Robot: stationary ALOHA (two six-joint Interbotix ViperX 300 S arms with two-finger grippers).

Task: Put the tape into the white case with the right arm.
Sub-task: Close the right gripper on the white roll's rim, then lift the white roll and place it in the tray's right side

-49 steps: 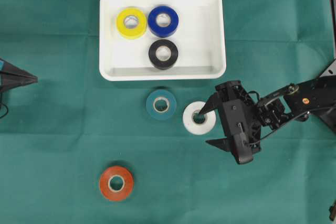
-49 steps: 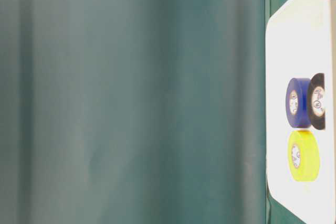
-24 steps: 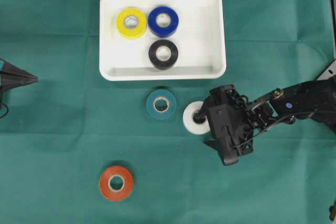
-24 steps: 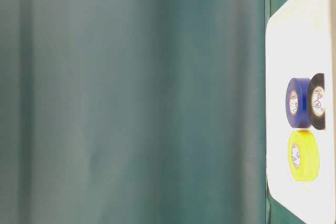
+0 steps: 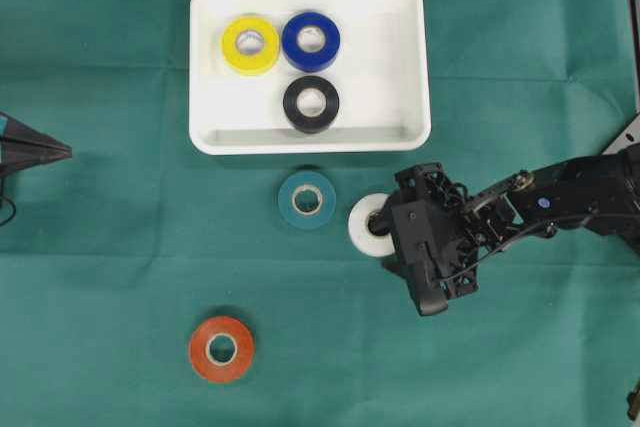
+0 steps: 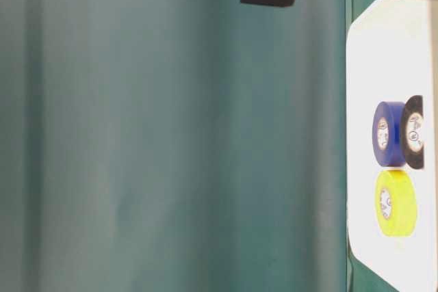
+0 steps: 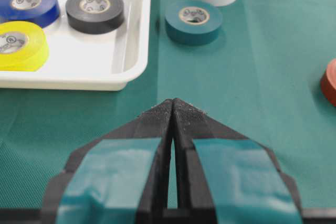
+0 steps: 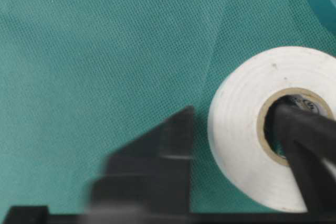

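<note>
Lying flat on the green cloth (image 5: 120, 247), the white tape (image 5: 364, 229) has its core hole facing straight up, so its axis is vertical and no side points anywhere in particular. It sits just below the lower right corner of the white case (image 5: 410, 67), apart from the rim.

The right gripper (image 5: 388, 243) straddles the roll's wall. One black finger (image 8: 307, 129) reaches down into the cardboard-lined core. The other finger (image 8: 173, 145) stands outside, close to the roll's outer face. That outer finger is blurred, and a thin strip of cloth seems to show between it and the tape, so I cannot tell whether the wall is actually pinched.

There are six rolls in all, each a short, smooth, thick-walled ring with a pale core. Three lie on the cloth: the white one, a teal roll (image 5: 306, 199) just to its left, and an orange roll (image 5: 221, 348) well apart toward the lower left. Three lie flat inside the case: a yellow roll (image 5: 250, 43) and a blue roll (image 5: 311, 39) touching side by side, and a black roll (image 5: 311, 103) just below the blue.

The single case is a shallow glossy white rectangle with rounded corners and a raised rim. The cloth is finely woven, with soft creases.

At the far left edge the left gripper (image 7: 172, 103) has its teal-patched fingers pressed together to a point, holding nothing.
</note>
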